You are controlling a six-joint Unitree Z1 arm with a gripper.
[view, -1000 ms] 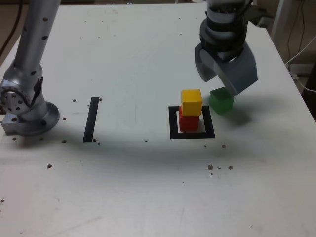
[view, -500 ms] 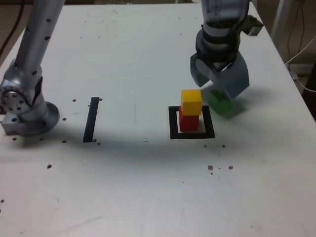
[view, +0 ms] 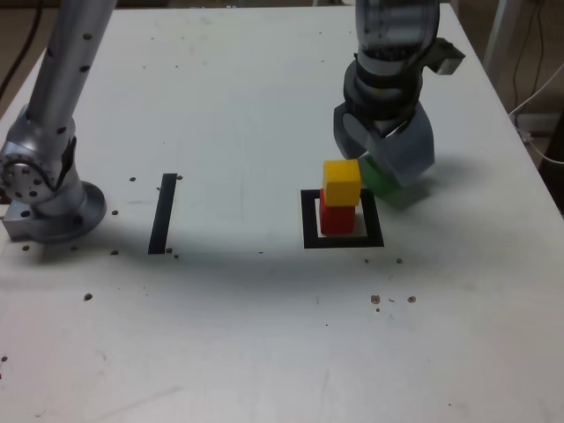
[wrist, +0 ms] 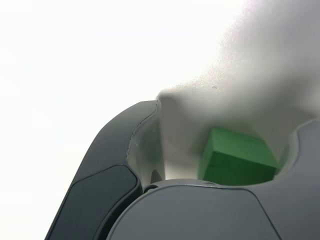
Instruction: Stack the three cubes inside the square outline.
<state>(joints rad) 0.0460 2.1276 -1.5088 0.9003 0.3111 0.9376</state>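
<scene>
The yellow cube (view: 341,181) sits on the red cube (view: 337,218) inside the square outline (view: 310,238). On the exterior view's right of that stack, the green cube (view: 379,180) rests on the table just outside the outline. My gripper (view: 381,167) has come down over it, one grey jaw on each side, and hides most of it. In the wrist view the green cube (wrist: 235,157) lies between the fingers (wrist: 142,150). A gap shows on one side, and the other jaw is right against it. The jaws stand open.
A straight black strip (view: 163,213) lies on the white table (view: 264,335) at the exterior view's left. The arm's metal base (view: 48,207) stands beyond it by the table's left edge. Dark specks dot the surface. Cables hang past the table's right edge.
The gripper has dropped and shifted a little to the exterior view's left, coming down around the green cube. Its jaws have narrowed. The stack has not moved.
</scene>
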